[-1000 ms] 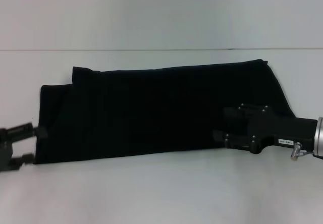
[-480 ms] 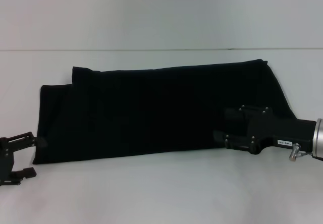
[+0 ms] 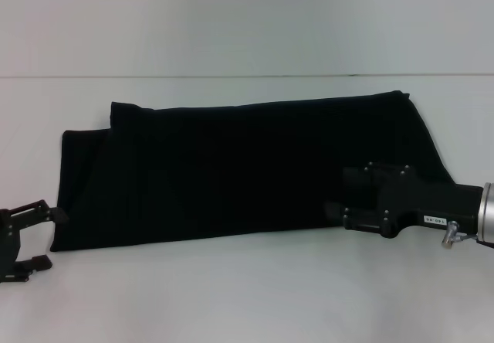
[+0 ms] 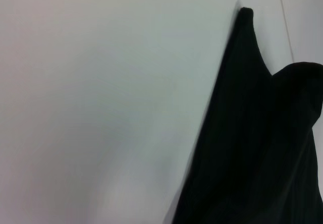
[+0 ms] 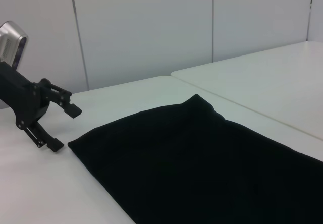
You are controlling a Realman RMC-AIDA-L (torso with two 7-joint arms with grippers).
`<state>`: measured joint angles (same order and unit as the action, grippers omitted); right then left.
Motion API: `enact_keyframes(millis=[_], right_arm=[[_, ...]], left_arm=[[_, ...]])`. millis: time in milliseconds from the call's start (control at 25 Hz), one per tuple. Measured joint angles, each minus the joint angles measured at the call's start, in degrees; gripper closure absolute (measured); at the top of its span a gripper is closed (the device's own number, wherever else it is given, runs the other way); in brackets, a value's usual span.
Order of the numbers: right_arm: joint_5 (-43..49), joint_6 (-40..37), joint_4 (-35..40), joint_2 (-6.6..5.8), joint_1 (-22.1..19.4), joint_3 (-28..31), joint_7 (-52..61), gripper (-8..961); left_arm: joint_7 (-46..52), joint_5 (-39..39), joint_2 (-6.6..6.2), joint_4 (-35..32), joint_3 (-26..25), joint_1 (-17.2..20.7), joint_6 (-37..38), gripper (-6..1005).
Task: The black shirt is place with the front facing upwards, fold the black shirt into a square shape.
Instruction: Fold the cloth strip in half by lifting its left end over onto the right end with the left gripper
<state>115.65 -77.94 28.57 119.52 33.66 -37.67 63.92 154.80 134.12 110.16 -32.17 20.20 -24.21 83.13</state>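
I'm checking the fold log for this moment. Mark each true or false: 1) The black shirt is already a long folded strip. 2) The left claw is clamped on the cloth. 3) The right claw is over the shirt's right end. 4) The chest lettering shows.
1) True: the black shirt lies as a long folded band on the table.
2) False: the left claw is open, just off the shirt's left end.
3) True: the right claw lies over that end.
4) False: only plain black cloth shows.

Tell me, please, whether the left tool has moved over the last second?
Yes. The left tool has come down toward the table, beside the black shirt; its fingers are open and clear of the shirt's near left corner.
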Motion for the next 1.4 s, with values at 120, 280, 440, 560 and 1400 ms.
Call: enact_keyframes(millis=[120,280,440,560,1400], right_arm=[[0.01,0.21,-0.39,0.06,0.1,0.02,-0.15,212],[-0.01,0.17,-0.48,0.16,0.2,0.09,-0.16,212],[-0.14,-0.23,-0.52,0.23,0.38,0.26,-0.17,212],[-0.65,-0.26,-0.73,0.27,0.47,0.21,-0.19,212],[-1.14,-0.23,-1.96,0.26,1.11,0.4,-0.21,213]], left_arm=[[0.06,0.03,-0.05,0.94,0.01,-0.38,-0.91,54],[0.07,0.21,-0.11,1.2,0.19,-1.02,-1.67,55],[0.32,0.3,-0.13,1.24,0.38,-1.58,-2.74,56],[0.5,0.33,-0.13,1.44,0.55,-2.27,-3.75,56],[-0.4,0.49,-0.67,1.47,8.23,-7.79,-6.86,62]])
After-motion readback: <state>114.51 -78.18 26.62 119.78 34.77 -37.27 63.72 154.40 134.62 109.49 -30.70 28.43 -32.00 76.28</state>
